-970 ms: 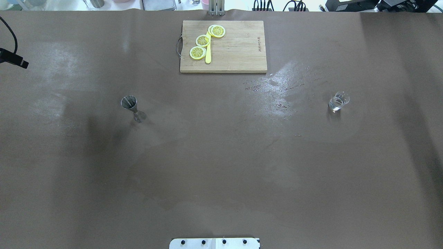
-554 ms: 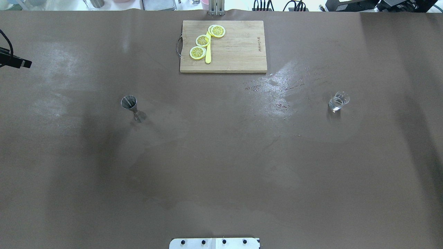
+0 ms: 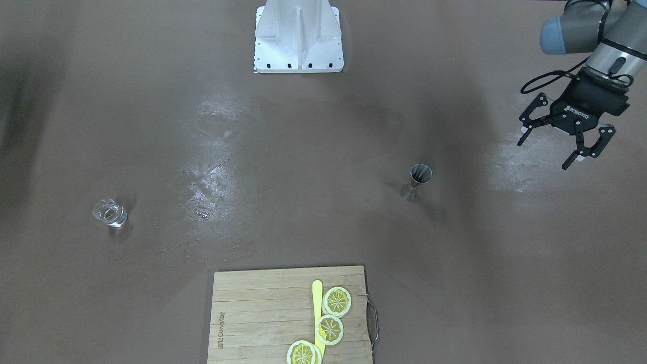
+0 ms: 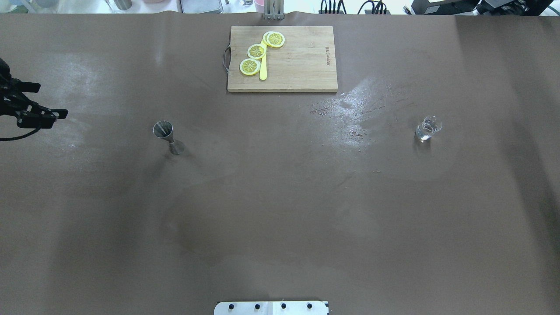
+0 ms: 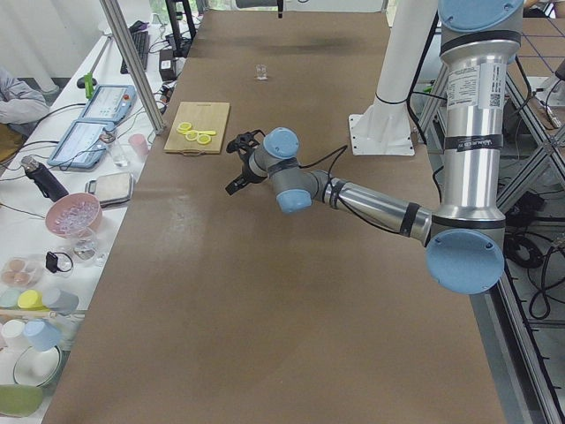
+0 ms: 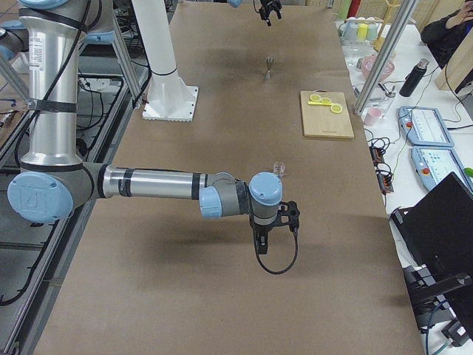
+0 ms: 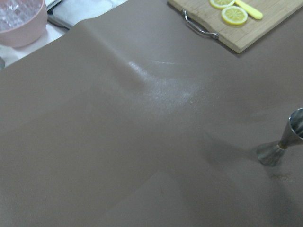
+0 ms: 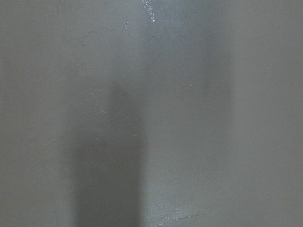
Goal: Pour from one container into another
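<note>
- Left gripper [image 3: 543, 154]: hangs above the surface near its left edge, jaws spread wide, grasping nothing.
- Steel jigger [image 4: 168, 138]: stands upright on the left half of the surface, well apart from the left gripper.
- Cutting board [image 4: 302, 61]: lies at the middle of the far edge, carrying lemon slices [image 4: 257, 51].
- Glass cup [image 4: 428, 129]: stands upright on the right half, holding clear liquid.
- Right gripper [image 6: 275, 222]: hovers out of the top view, off to the right; spread wide, grasping nothing.

Brown tabletop [image 8: 227, 118], dark shadow band [image 8: 109, 161], faint glints [image 8: 148, 13]
</note>
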